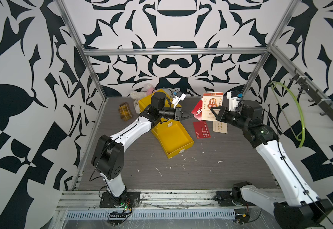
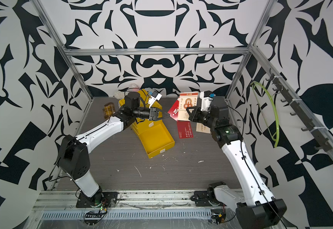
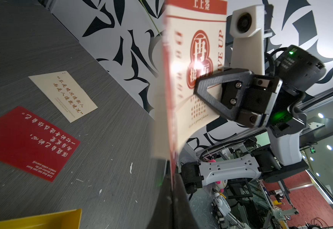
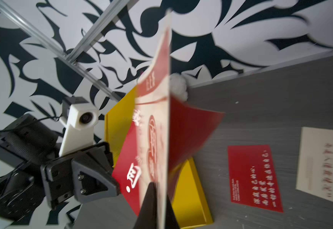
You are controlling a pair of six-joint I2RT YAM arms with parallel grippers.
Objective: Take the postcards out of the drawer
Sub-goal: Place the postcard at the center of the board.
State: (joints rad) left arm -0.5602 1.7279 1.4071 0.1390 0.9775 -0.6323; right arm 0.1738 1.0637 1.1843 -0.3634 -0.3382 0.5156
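the left fingers pinch a red postcard toward 3 o'clock, the right fingers pinch the emblem postcard toward 10 o'clock, both overlapping in mid-air over two postcards on the table, outside the drawer.

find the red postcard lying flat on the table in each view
In a top view: flat red postcard mid-table, just right of the yellow drawer.
In a top view: same place, beside the drawer.
Left wrist: between drawer corner and cream postcard.
Right wrist: between drawer and cream postcard.
Shared landmark: the yellow drawer.
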